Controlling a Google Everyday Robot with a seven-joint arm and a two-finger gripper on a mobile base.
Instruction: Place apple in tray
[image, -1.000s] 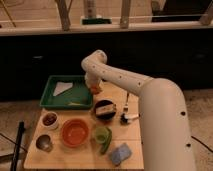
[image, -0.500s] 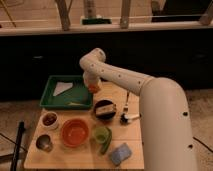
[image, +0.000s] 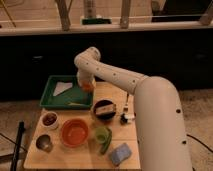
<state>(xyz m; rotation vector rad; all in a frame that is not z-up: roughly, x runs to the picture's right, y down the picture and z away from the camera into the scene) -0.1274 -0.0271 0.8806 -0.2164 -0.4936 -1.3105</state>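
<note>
The apple (image: 88, 87) is a small orange-red fruit held at the tip of my gripper (image: 87, 84), just above the right end of the green tray (image: 54, 100). The gripper hangs from the white arm that reaches in from the right and is shut on the apple. The tray lies at the back left of the wooden table and holds a white sheet (image: 62, 88). The fingers are mostly hidden behind the wrist.
In front of the tray stand a small white bowl of dark red contents (image: 49, 119), an orange bowl (image: 75, 132), a metal cup (image: 44, 143), a green cup (image: 102, 136), a dark bowl (image: 105, 109) and a blue sponge (image: 121, 153).
The gripper has moved left with the apple, from beside the tray's right rim to over the tray's right end.
</note>
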